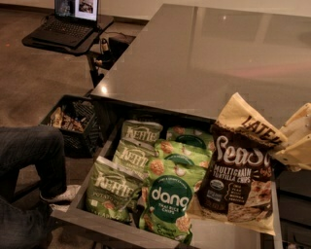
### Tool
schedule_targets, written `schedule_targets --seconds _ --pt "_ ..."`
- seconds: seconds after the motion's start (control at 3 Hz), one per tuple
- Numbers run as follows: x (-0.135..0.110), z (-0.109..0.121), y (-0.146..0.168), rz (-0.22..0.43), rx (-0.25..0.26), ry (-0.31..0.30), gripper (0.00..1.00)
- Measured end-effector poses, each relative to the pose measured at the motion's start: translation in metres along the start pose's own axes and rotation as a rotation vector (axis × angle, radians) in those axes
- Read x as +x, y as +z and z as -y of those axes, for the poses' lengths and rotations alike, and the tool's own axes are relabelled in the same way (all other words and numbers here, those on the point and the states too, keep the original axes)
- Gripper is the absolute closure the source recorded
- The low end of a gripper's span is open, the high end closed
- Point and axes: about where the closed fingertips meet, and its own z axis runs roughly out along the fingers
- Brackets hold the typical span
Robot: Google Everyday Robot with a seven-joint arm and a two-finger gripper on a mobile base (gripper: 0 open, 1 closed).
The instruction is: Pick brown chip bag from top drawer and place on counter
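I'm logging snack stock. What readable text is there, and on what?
"LATE J", "Sea S", "MULTIGRAIN TORTILLA CHIPS": brown chip bag, held by the gripper at right.
"KETTLE": three Kettle bags.
"dang": front dang bag.
Smaller print and laptop screen: unreadable.

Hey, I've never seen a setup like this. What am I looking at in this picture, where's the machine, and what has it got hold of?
This is a single camera view looking down on a robot's work area. The tan piece at the right edge is the robot's gripper, the end of its one arm. Its jaws are closed on the top corner of the brown chip bag, holding it upright at the right side of the top drawer. That drawer is pulled open below the glossy grey counter. Also in the drawer lie green Kettle bags and green dang bags. At the left are a person's leg, a black wire crate on the floor, and a laptop further back.
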Motion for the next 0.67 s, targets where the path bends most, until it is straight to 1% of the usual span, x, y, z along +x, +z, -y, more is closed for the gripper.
schedule_targets --seconds 0.33,0.67 --pt "-0.0108 -0.0129 -0.002 -0.013 -0.036 -0.034 1.0" --pt "-0.0109 -0.0137 -0.002 -0.015 -0.038 -0.035 1.0"
